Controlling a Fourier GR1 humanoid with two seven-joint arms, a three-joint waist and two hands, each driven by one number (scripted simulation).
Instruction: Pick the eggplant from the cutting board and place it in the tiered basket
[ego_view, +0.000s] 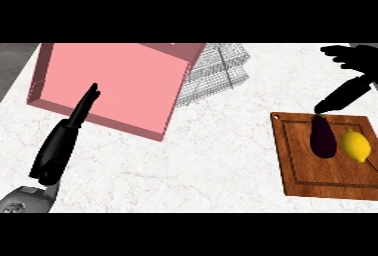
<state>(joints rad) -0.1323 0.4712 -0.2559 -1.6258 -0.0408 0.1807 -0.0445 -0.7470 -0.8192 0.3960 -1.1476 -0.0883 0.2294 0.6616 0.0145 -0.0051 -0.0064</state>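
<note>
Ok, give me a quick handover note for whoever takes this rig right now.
Left hand: open, fingers straight, over the pink tray, holding nothing.
Right hand: fingertip at the top end of the dark purple eggplant; no grip visible.
The eggplant lies on the wooden cutting board, beside a yellow lemon.
White wire tiered basket stands behind the tray.
Done: nothing. Left: grasp, carry, place in basket.

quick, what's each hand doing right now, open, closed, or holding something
Left hand: open, fingers straight, holding nothing, over the pink tray.
Right hand: fingers can't be told; its tip is at the eggplant's upper end.
</note>
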